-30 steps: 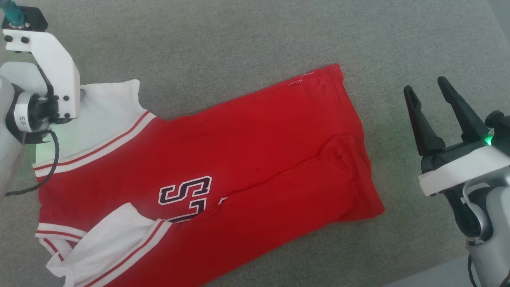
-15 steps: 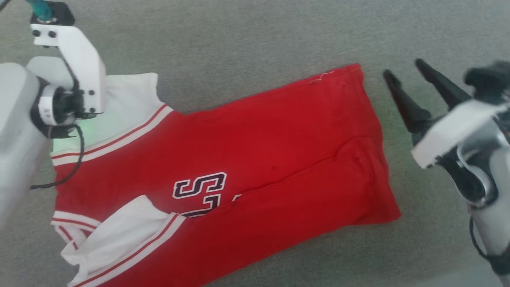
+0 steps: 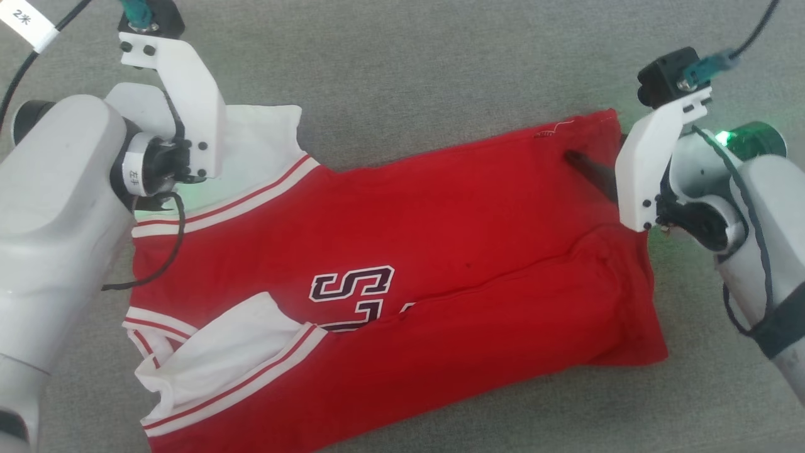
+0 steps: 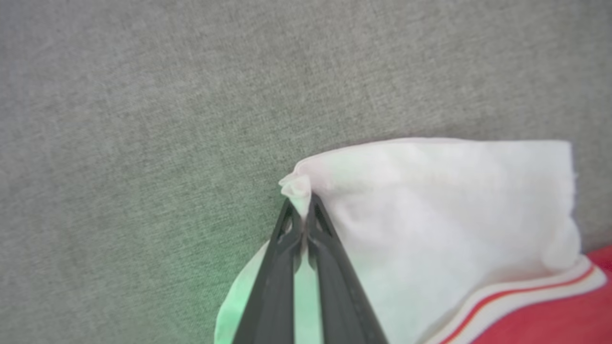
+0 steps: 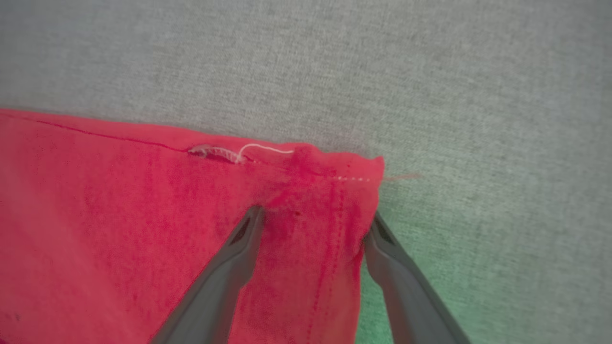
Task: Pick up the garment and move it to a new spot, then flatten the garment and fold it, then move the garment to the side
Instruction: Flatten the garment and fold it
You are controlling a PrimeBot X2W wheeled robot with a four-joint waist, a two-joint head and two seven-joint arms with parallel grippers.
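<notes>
The garment (image 3: 440,220), a red jersey with white sleeves and dark lettering, lies partly folded lengthwise on grey cloth. In the left wrist view my left gripper (image 4: 302,212) is shut on a small pinch at the edge of the upper white sleeve (image 4: 430,215). In the head view the left wrist mount (image 3: 182,119) hides those fingers. My right gripper (image 5: 315,222) stands open astride the red hem corner (image 5: 334,191): one finger rests on the cloth, the other at its edge. One dark right finger (image 3: 591,173) shows on the hem in the head view.
The grey fabric surface (image 3: 409,75) stretches all round the jersey. A loose white thread (image 5: 263,149) sticks out near the hem corner. A black cable (image 3: 157,251) hangs from the left wrist over the shoulder stripe.
The head camera has shifted. My left gripper has shut on the sleeve edge. My right arm has swung in from the right and tipped down onto the hem corner, still open.
</notes>
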